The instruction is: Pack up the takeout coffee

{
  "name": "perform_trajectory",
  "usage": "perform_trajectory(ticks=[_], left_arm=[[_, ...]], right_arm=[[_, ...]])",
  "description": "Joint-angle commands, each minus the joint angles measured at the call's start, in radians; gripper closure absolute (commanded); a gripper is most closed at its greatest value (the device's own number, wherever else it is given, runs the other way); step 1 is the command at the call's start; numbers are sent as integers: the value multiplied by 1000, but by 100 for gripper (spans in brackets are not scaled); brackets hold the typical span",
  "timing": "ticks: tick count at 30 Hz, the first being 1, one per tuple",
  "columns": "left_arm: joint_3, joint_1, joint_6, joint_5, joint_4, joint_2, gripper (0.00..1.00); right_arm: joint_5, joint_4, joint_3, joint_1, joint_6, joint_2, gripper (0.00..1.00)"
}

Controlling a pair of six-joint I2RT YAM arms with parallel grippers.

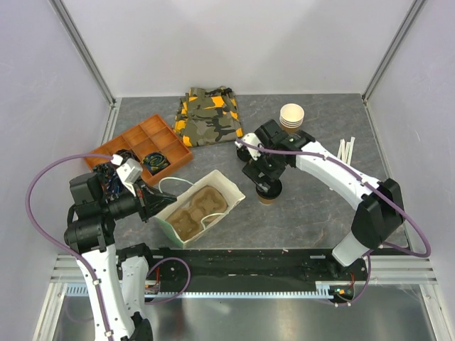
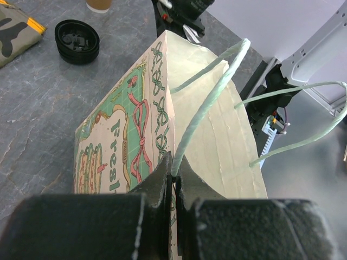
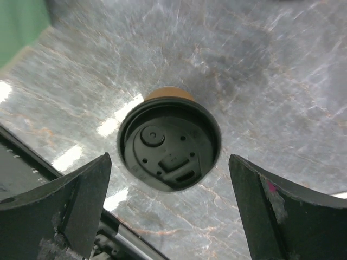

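The takeout coffee (image 1: pixel 268 193), a small brown cup with a black lid (image 3: pixel 169 143), stands on the grey table right of the printed paper bag (image 1: pixel 202 209). My right gripper (image 1: pixel 269 177) hovers straight above it, open. Its fingers (image 3: pixel 81 200) stand wide on either side of the lid without touching it. My left gripper (image 2: pixel 174 162) is shut on the rim of the bag beside one pale green cord handle (image 2: pixel 206 92). In the top view the left gripper (image 1: pixel 158 202) sits at the bag's left end. A brown moulded carrier (image 1: pixel 195 213) shows inside the bag's open mouth.
A small stack of black lids stands on the table beyond the bag. A stack of lidless paper cups (image 1: pixel 291 116) stands at the back, with a camouflage cloth (image 1: pixel 208 114) to its left. An orange compartment tray (image 1: pixel 138 145) is at the left. White sticks (image 1: pixel 346 149) lie at the right.
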Motion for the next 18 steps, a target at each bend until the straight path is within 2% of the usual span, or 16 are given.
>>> perform_trajectory(ticks=[1,4,5,6,9,12,18], left_arm=[[25,-3,4,-7,13,20,98],[22,-3,-6,-13,18,16,98],[22,-3,-14,-23,24,14,98],[19,-3,-18,-26,26,16,98],[16,-3,-28,-30,32,11,98],[5,-4,-48,-32,47,-3,98],[4,-1,-54,-35,50,-11,98]], right_arm=[[-61,-38,226,-14,45,-45,2],[-159,-110,444,-34,117,-13,4],[-240,-130,487,-40,137,-8,6],[-272,-156,539,-38,161,-9,12],[-396,-151,514,-38,172,-57,19],[-450,-153,466,-37,169,-91,20],[-426,-163,469,51,128,-74,22]])
